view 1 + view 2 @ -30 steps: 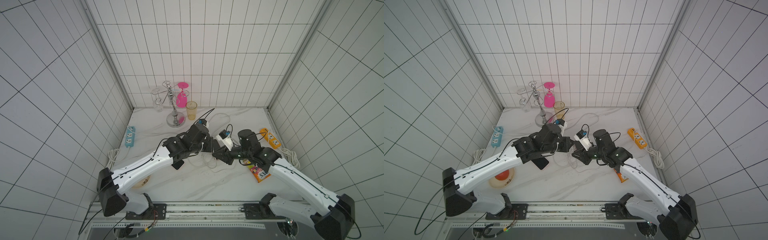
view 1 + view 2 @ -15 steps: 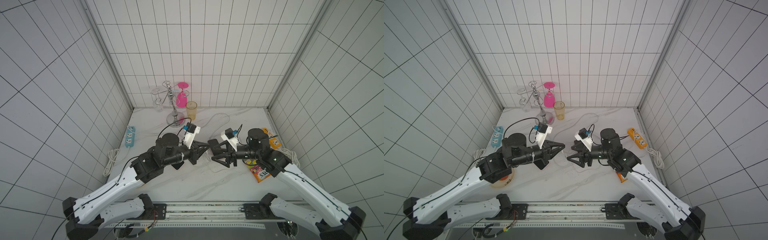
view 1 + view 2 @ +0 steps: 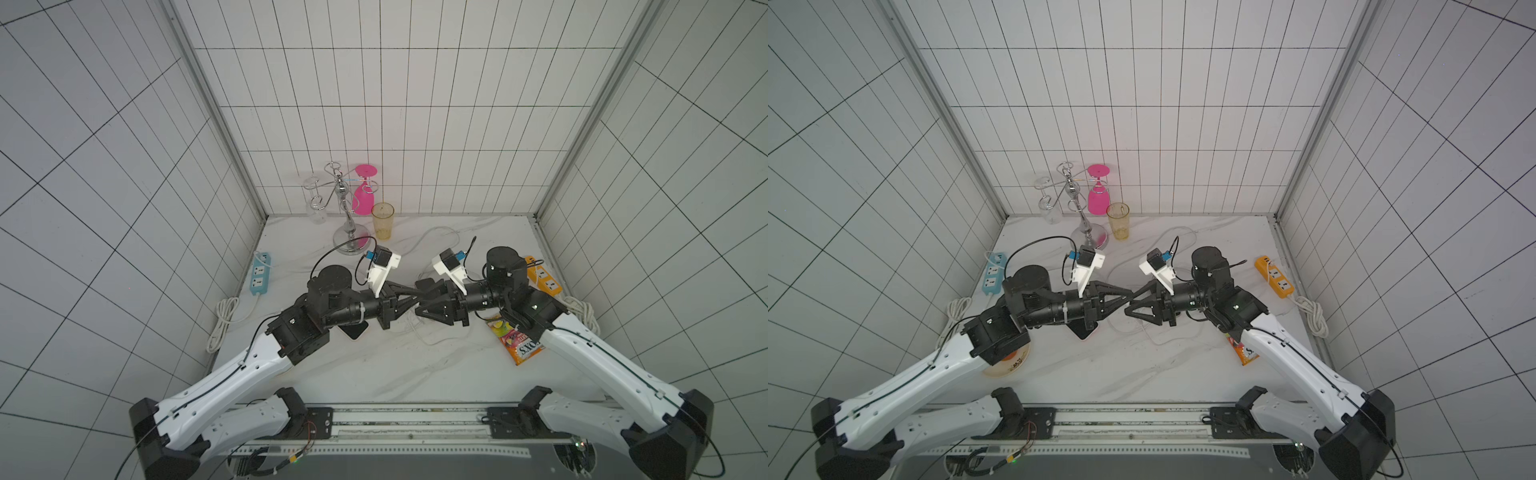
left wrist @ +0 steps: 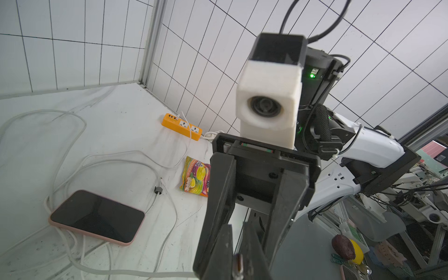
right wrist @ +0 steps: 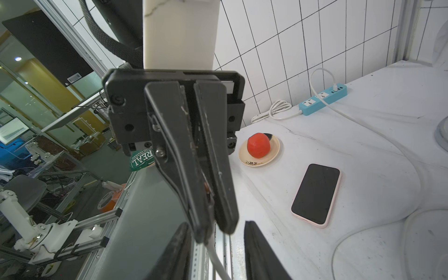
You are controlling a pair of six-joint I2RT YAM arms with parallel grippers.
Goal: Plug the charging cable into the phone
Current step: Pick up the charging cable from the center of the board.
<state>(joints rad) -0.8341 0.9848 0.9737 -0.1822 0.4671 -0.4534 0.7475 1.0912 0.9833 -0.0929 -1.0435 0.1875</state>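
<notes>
The phone [image 4: 97,215] has a black screen and a pink case. It lies flat on the white table [image 5: 315,194], and in both top views it sits partly under the left arm [image 3: 355,330] [image 3: 1084,330]. My left gripper [image 4: 238,257] is shut on the plug end of the white charging cable [image 5: 218,261], held above the table. The cable's loops lie on the table [image 4: 116,155]. My right gripper [image 5: 215,257] faces the left gripper [image 5: 213,228] tip to tip. Its fingers [image 5: 261,254] stand apart on either side of the left tips and the cable. In both top views the two grippers meet at mid-table [image 3: 415,296] [image 3: 1129,300].
An orange power strip [image 3: 544,282] and a snack packet [image 3: 519,340] lie to the right. A blue power strip [image 3: 259,276] lies to the left. A glass stand [image 3: 347,216] and a yellow cup [image 3: 382,220] stand at the back. A plate with a red fruit [image 5: 259,150] sits front left.
Both arms have lifted from low over the table to a level pose. The gripper tips, apart half a second ago, now meet. The right fingers stand closer together than before.
</notes>
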